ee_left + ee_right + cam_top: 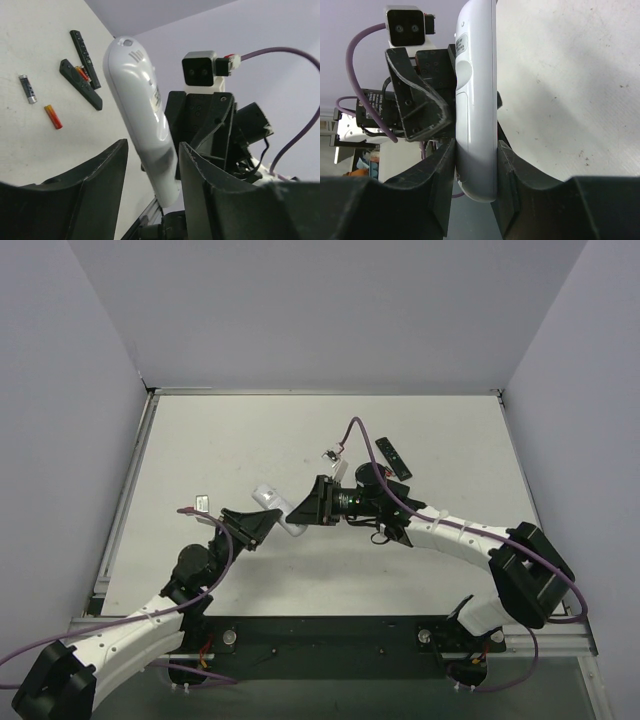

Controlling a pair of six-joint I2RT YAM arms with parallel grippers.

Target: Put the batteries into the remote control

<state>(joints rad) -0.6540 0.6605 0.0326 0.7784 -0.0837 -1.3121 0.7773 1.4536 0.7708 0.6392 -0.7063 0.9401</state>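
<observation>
Above the middle of the table (440, 440), the white remote (140, 110) is clamped by the right gripper (476, 150); the left gripper (152, 147) is parted around it.

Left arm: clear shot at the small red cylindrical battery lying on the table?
No: left pincer stands open around the white plastic remote, which the right pincer clamps; the red cylindrical battery lies beneath the right arm.

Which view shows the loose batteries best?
Left wrist: a grey battery and a red battery lie apart on the table, beside the black remote pieces. In top external they are too small or hidden to tell; right wrist shows none.
</observation>
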